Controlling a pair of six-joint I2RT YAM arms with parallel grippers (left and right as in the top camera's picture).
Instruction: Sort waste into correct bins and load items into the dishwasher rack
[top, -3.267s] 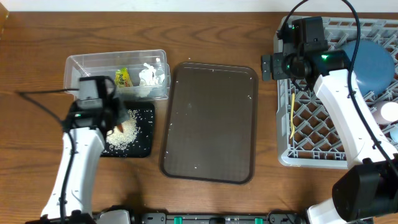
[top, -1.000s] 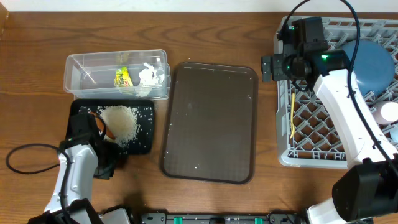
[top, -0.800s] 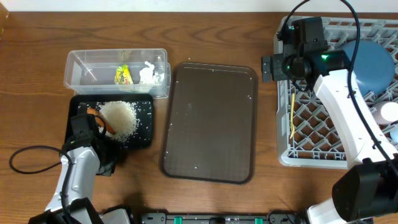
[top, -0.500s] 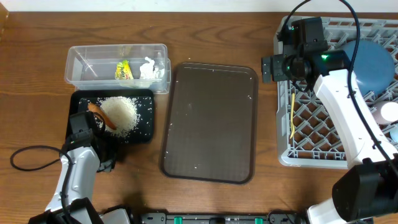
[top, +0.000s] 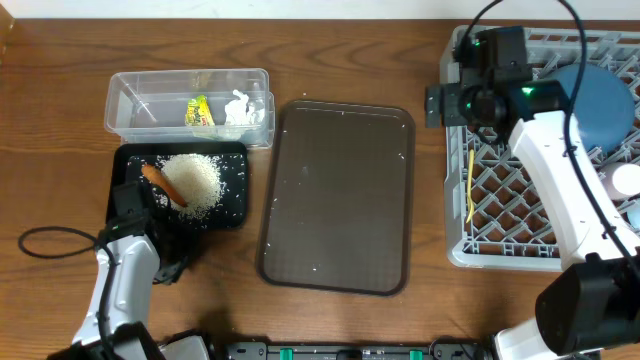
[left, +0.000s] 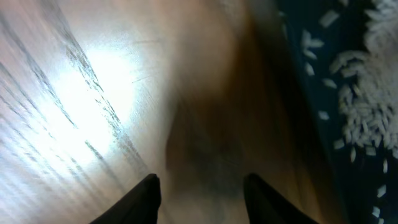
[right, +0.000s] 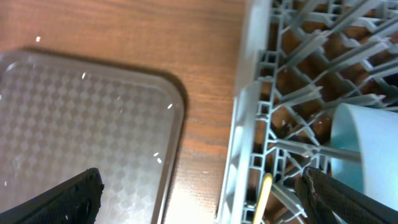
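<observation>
Our left gripper (left: 202, 196), jaws apart and empty, hangs just beside the black tray (top: 233, 216) holding the rice (top: 195, 180) and the carrot (top: 157, 180). A careless swing could knock the tray and spill grains. Our right gripper (right: 205, 199), spread and empty, hovers at the rack (top: 500, 190) edge and could bump it.

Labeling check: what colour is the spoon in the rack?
Yellow; the spoon lies in the grey rack, clearest in the overhead view.

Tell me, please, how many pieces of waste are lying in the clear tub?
2: the green-orange snack wrapper midway along the clear tub, and the crumpled white tissue just right of it; smaller scraps may be hidden.
</observation>
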